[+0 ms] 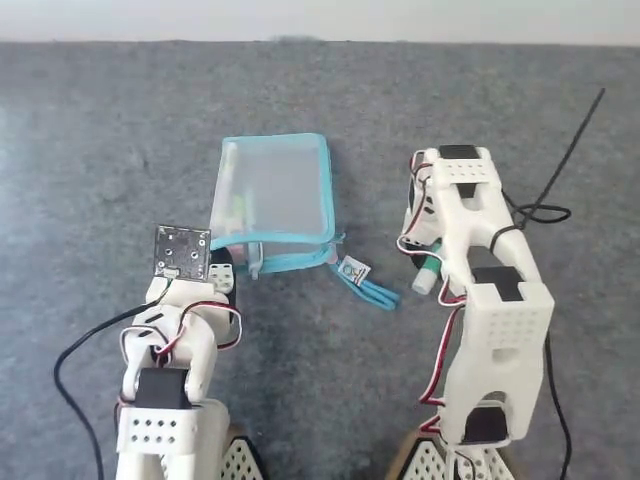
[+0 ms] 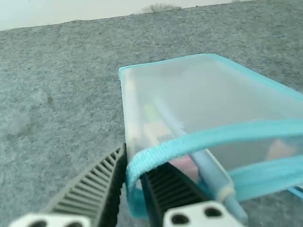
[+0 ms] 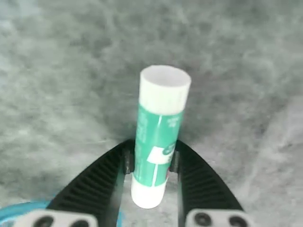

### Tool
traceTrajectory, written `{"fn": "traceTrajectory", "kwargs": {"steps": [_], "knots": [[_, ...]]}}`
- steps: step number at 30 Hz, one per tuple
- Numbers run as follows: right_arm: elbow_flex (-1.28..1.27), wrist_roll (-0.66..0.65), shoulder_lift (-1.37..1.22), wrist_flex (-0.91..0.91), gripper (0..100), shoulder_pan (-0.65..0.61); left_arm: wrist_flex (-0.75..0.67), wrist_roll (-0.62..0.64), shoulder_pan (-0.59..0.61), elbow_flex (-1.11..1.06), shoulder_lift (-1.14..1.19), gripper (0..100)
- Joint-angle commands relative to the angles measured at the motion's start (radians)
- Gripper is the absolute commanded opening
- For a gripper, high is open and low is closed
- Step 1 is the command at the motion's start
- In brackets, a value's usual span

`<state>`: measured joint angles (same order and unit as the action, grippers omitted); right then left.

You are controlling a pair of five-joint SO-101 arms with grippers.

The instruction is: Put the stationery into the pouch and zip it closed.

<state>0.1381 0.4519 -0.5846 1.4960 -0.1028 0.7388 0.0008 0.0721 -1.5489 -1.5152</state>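
- Pinching the pouch (image 1: 275,190) by its rim on the tabletop (image 1: 100,120), my left end effector (image 2: 134,165) seems to prop its mouth open.
- My right end effector (image 3: 152,150) is part open around the glue stick (image 3: 161,109) (near the pouch); I'd feed it in endwise, slowly.
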Motion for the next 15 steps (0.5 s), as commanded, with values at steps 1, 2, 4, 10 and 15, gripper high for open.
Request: {"fn": "traceTrajectory", "kwargs": {"steps": [1,2,4,10,15], "knots": [[0.017,-0.107,0.104,0.064,7.0,0.025,-0.035,-0.012,0.005,0.015,-0.002,1],[0.015,-0.157,0.133,0.068,5.6,0.021,-0.035,-0.012,0.005,0.015,-0.002,1],[-0.020,-0.295,0.203,0.035,2.8,0.015,-0.035,-0.012,0.005,0.015,-0.002,1],[-0.347,-0.681,0.430,-0.245,2.1,-0.005,-0.035,-0.012,0.005,0.004,-0.002,1],[-0.620,-0.690,0.728,-0.384,8.6,-0.028,-0.037,-0.012,0.005,0.004,-0.002,1]]}}
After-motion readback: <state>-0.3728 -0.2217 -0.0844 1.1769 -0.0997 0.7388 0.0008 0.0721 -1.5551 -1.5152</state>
